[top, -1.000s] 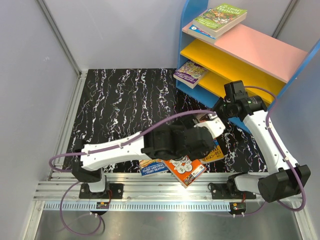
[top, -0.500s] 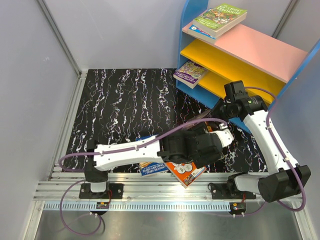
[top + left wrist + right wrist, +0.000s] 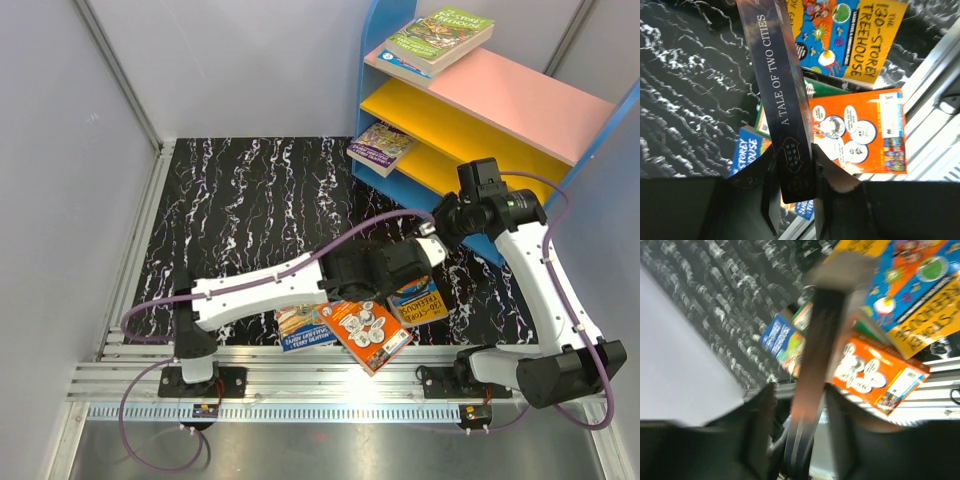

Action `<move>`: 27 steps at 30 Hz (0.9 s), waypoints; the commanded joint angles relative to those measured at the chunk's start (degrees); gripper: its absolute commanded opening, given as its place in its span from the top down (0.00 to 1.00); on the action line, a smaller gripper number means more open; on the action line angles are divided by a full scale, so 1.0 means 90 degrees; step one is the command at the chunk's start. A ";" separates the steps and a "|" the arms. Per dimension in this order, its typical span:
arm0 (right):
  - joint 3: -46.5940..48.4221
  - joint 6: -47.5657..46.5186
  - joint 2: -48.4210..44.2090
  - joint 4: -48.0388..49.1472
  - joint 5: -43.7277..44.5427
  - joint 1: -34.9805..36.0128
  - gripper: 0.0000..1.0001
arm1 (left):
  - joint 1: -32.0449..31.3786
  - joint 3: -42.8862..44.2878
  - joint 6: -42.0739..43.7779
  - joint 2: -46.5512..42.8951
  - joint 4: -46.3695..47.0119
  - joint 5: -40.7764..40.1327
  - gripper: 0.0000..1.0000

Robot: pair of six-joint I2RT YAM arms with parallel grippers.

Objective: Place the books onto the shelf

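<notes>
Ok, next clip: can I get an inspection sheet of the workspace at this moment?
Surface: black, white-veined table top.
Job's things: shelf at far right; green-covered books stacked on its pink board, one book on a yellow board. orange book, blue book and yellow Treehouse book overlap near the front edge. dark book is between both grippers.
Clutter: nothing seen.
Grippers: left gripper clamps the dark book; right gripper straddles it, blurred, grip unclear.
Cables: purple cables run along both arms.
Surroundings: grey walls, aluminium rail in front.
</notes>
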 commanded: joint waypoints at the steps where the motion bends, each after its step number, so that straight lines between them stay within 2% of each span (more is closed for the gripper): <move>1: 0.0799 -0.0011 -0.0443 0.0019 -0.0783 0.0194 0.48 | 0.0611 -0.0666 -0.0289 -0.0729 0.1074 0.1115 1.00; 2: 0.1003 -0.0040 -0.0423 -0.0030 -0.0628 0.0194 0.35 | 0.0883 -0.0909 -0.0406 -0.0904 0.1261 0.1601 1.00; 3: 0.1121 -0.0069 -0.0394 -0.0089 -0.0530 0.0204 0.14 | 0.1031 -0.1366 -0.0619 -0.1264 0.1447 0.1867 1.00; 4: 0.1257 -0.0098 -0.0384 -0.0263 -0.0413 0.0195 0.02 | 0.1187 -0.1651 -0.0728 -0.1451 0.1864 0.2430 1.00; 6: 0.1774 -0.0225 -0.0257 -0.0517 -0.0022 0.0194 0.00 | 0.1753 -0.2130 -0.1117 -0.1977 0.2315 0.3057 1.00; 7: 0.1960 -0.0264 -0.0218 -0.0790 0.0124 0.0194 0.00 | 0.1968 -0.2664 -0.1245 -0.2135 0.2782 0.3709 1.00; 12: 0.3006 -0.0450 -0.0179 -0.1232 0.0897 0.0185 0.00 | 0.3559 -0.4025 -0.2249 -0.2867 0.4336 0.5733 1.00; 13: 0.3055 -0.0460 -0.0189 -0.1232 0.0916 0.0194 0.00 | 0.3794 -0.4472 -0.2455 -0.2917 0.5093 0.6065 1.00; 14: 0.3104 -0.0470 -0.0237 -0.1232 0.0926 0.0194 0.00 | 0.4260 -0.4670 -0.2931 -0.2956 0.5517 0.6755 1.00; 17: 0.2959 -0.0470 -0.0296 -0.1193 0.0839 0.0194 0.00 | 0.4955 -0.5148 -0.3773 -0.2869 0.7352 0.7951 1.00; 20: 0.2686 -0.0450 -0.0383 -0.1183 0.0761 0.0185 0.00 | 0.5289 -0.5054 -0.5099 -0.2441 0.9013 0.8877 1.00; 22: 0.2587 -0.0441 -0.0433 -0.1154 0.0741 0.0194 0.00 | 0.5358 -0.4907 -0.5541 -0.2011 1.0007 0.9183 1.00; 27: 0.2557 -0.0509 -0.0472 -0.1202 0.0770 0.0185 0.00 | 0.5446 -0.4213 -0.6624 -0.1084 1.1095 0.9535 1.00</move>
